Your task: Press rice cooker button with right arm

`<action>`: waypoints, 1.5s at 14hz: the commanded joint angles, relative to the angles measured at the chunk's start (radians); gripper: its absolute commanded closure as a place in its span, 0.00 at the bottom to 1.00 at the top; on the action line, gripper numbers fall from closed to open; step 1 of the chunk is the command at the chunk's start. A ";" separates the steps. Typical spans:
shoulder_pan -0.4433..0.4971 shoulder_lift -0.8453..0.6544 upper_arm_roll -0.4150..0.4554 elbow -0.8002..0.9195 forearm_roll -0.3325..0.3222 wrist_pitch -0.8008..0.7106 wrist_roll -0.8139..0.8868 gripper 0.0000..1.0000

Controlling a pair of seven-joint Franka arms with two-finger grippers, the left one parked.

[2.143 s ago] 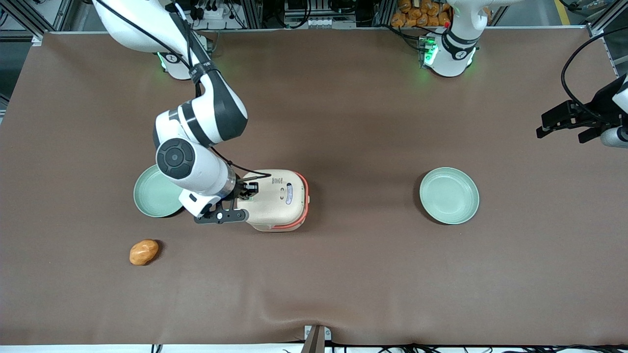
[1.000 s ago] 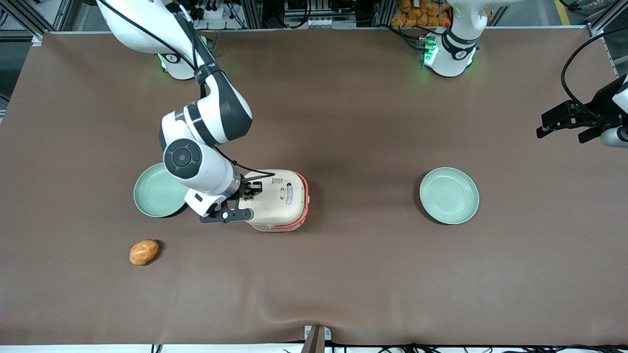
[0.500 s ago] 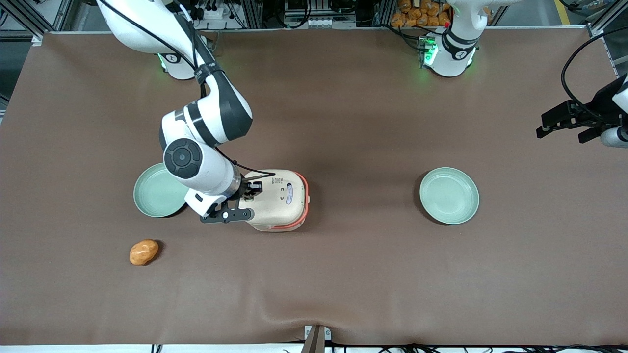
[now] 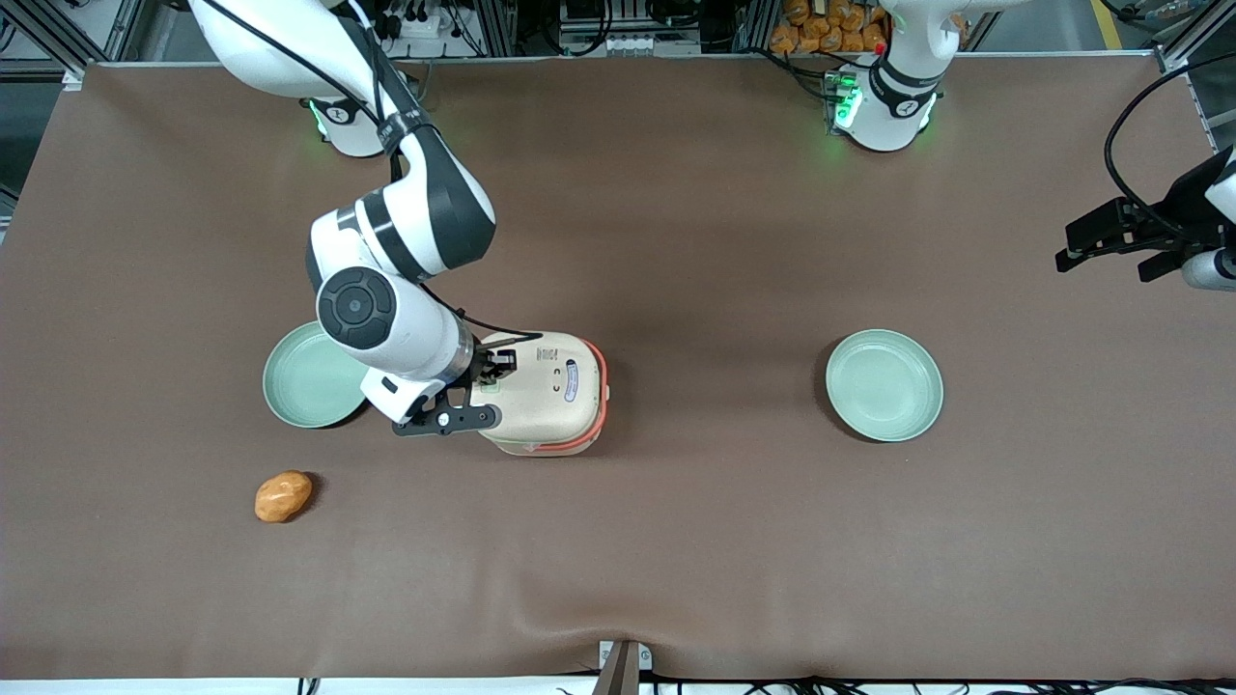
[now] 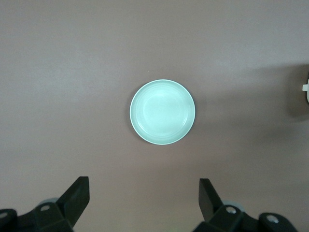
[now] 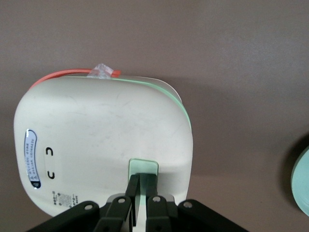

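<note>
The rice cooker [image 4: 550, 391] stands on the brown table with its cream-white lid slightly raised and a coral-red band along one edge. In the right wrist view the lid [image 6: 106, 140] carries a pale green button [image 6: 143, 166] near its edge. The right arm [image 4: 386, 290] reaches down over the cooker's end nearest the working arm. Its black gripper [image 4: 492, 372] is shut and holds nothing. The fingertips [image 6: 138, 178] rest together on the green button, and the gripper [image 6: 144, 179] points straight at it.
A pale green plate [image 4: 307, 388] lies beside the cooker under the right arm's wrist; its rim shows in the right wrist view [image 6: 303, 189]. A second green plate [image 4: 884, 384] lies toward the parked arm's end. An orange-brown bun [image 4: 283, 495] lies nearer the front camera.
The right arm's wrist and elbow have shifted slightly away from the front camera. The gripper stays on the cooker's button end. The cooker has not moved and its lid has begun to lift.
</note>
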 commanded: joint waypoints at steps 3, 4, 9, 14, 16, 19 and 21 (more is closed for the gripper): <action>-0.001 -0.044 -0.007 0.094 0.032 -0.134 -0.005 0.86; -0.003 -0.060 -0.007 0.094 0.041 -0.142 -0.002 0.85; -0.052 -0.174 -0.003 0.097 0.047 -0.225 0.000 0.49; -0.196 -0.271 0.072 0.094 0.040 -0.327 -0.011 0.00; -0.280 -0.307 0.118 0.094 0.028 -0.378 -0.015 0.00; -0.319 -0.363 0.122 0.091 -0.128 -0.398 -0.165 0.00; -0.374 -0.395 0.123 0.086 -0.161 -0.413 -0.227 0.00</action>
